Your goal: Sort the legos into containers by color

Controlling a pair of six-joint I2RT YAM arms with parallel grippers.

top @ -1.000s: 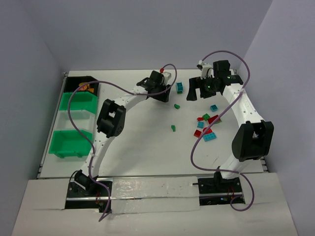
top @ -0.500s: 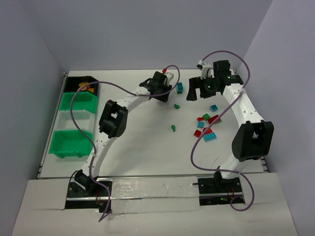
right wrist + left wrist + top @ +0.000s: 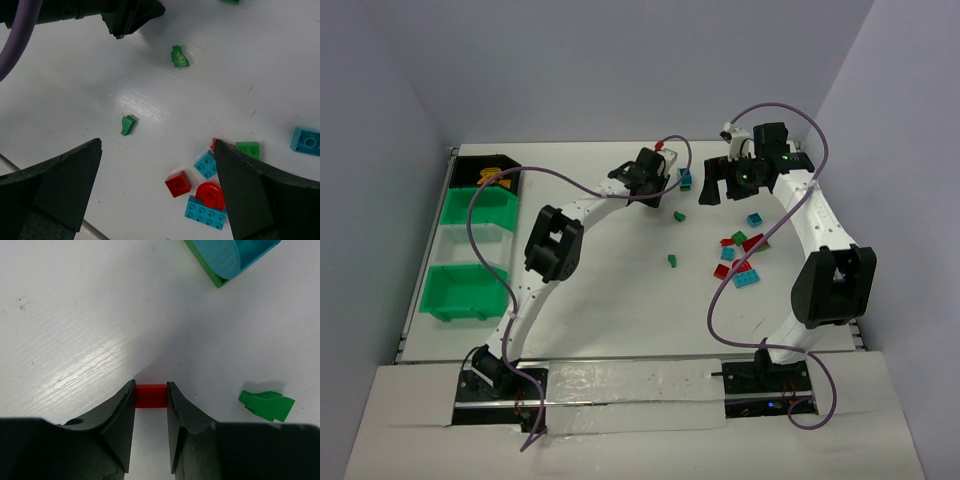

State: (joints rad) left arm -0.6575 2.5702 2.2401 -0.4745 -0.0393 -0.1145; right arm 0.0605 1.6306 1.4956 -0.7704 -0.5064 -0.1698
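Left gripper (image 3: 150, 386) is nearly closed, its two black fingers (image 3: 120, 420) pressed against opposite sides of a small red brick (image 3: 151, 396) on the white table (image 3: 75, 315); whether the brick is lifted cannot be told; a green piece (image 3: 267, 405) lies just to its right, and a teal brick (image 3: 235, 255) rests on a green one at the far edge of the wrist view. Right gripper (image 3: 157, 150) hangs with jaws spread wide and holds nothing; below it lie scattered legos (image 3: 205, 164) in red, teal and green, well apart from the containers; the black bin (image 3: 480, 170) and green bins (image 3: 478, 210) stand in a row along the table's left edge.
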